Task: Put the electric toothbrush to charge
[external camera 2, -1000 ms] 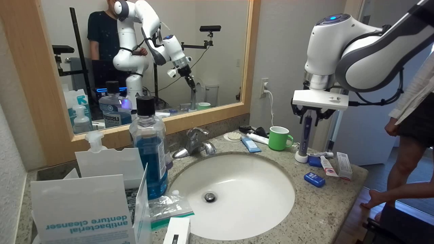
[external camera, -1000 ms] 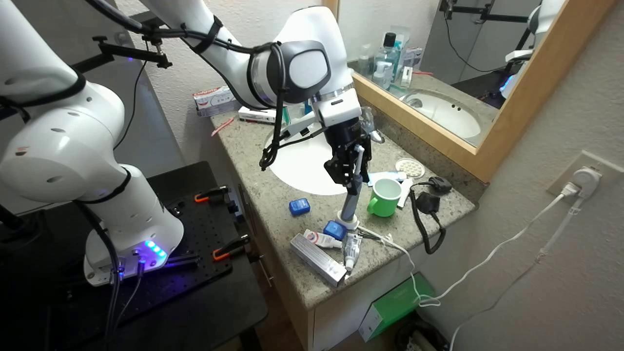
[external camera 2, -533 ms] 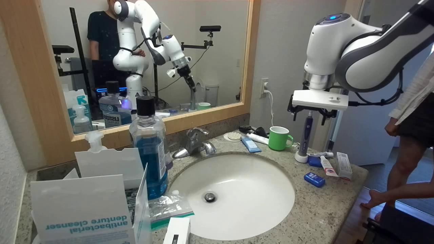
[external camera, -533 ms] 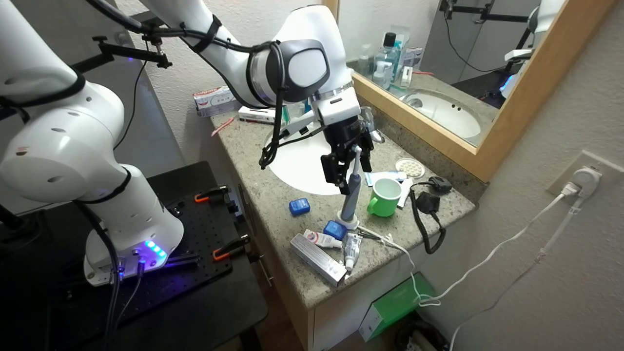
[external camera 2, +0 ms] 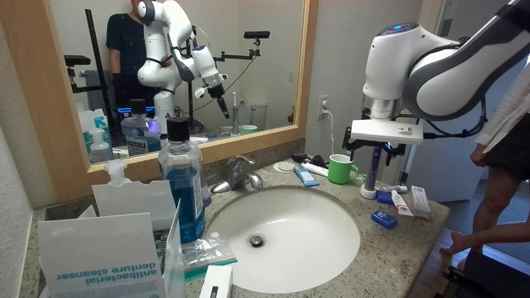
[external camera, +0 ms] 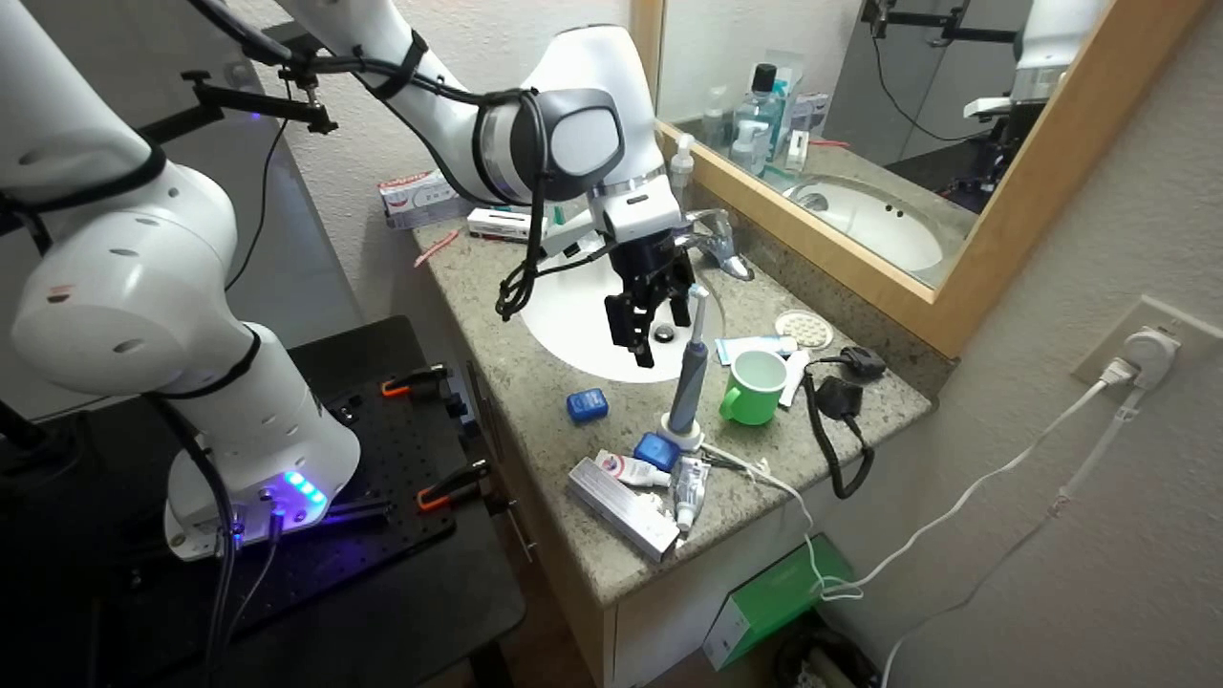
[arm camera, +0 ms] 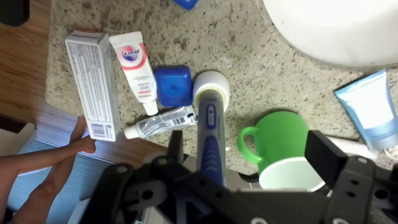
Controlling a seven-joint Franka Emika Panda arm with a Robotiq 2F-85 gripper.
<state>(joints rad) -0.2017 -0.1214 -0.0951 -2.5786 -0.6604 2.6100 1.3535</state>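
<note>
The electric toothbrush (external camera: 690, 382), with a grey-blue handle and a thin white neck and head, stands upright on a round white charger base (external camera: 679, 433). An exterior view also shows its blue-marked handle (external camera 2: 374, 167) rising from the base, its head hidden behind the wrist mount. My gripper (external camera: 661, 334) is open beside the brush, on the sink side, holding nothing. In the wrist view the fingers of the gripper (arm camera: 247, 143) are spread wide; the handle (arm camera: 211, 124) shows beyond them, its upper part hidden by the gripper body.
A green mug (external camera: 755, 387) stands close to the base. Around it lie a blue floss box (arm camera: 174, 86), a Crest tube (arm camera: 133, 65), a silver tube (arm camera: 164, 122) and a carton (arm camera: 93, 84). The sink (external camera 2: 290, 248) and mirror (external camera 2: 273, 74) are alongside. A white cord (external camera: 783, 484) leaves the base.
The jaws have opened and come off the toothbrush. My gripper has drawn back and slightly down toward the sink, while the brush has stayed upright on the base.
</note>
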